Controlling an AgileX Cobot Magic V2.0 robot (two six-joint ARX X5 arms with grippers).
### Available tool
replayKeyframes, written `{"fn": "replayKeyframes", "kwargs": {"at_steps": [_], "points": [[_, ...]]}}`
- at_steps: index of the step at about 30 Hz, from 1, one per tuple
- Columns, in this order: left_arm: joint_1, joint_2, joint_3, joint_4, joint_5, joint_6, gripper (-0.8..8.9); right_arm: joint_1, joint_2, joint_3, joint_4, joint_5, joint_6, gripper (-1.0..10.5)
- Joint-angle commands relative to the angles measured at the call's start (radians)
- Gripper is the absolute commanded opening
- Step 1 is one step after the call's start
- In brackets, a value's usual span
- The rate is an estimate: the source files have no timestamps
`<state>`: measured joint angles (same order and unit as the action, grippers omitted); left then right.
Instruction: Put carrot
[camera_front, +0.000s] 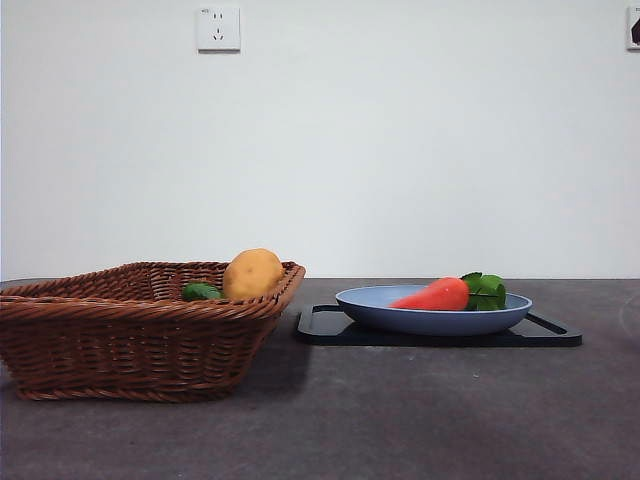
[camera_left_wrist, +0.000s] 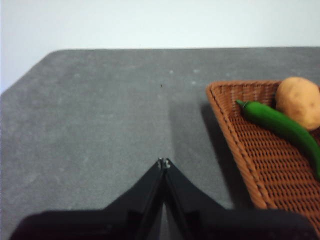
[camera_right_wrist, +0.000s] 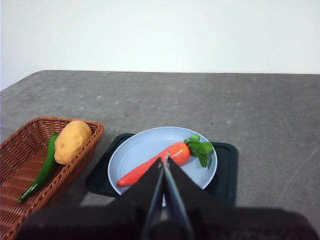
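The orange-red carrot (camera_front: 435, 295) with green leaves (camera_front: 486, 290) lies in a blue plate (camera_front: 370, 305) on a black tray (camera_front: 325, 328), right of the basket. It also shows in the right wrist view (camera_right_wrist: 152, 165), lying across the plate (camera_right_wrist: 135, 150). My right gripper (camera_right_wrist: 164, 160) is shut and empty, above and short of the carrot. My left gripper (camera_left_wrist: 163, 162) is shut and empty over bare table, beside the wicker basket (camera_left_wrist: 235, 130). Neither gripper shows in the front view.
The brown wicker basket (camera_front: 120, 340) at the left holds a yellow-brown potato (camera_front: 252, 273) and a green pepper (camera_front: 201, 292), also seen in the left wrist view (camera_left_wrist: 280, 127). A wall socket (camera_front: 218, 28) is on the back wall.
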<state>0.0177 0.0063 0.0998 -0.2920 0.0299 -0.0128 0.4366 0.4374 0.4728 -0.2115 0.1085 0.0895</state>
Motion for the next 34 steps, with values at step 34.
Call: {"fn": "replayKeyframes", "kwargs": {"at_steps": [34], "points": [[0.003, -0.004, -0.082, 0.097, 0.003, -0.021, 0.06, 0.003, -0.001, 0.006, 0.006, 0.003, -0.001, 0.1]]}}
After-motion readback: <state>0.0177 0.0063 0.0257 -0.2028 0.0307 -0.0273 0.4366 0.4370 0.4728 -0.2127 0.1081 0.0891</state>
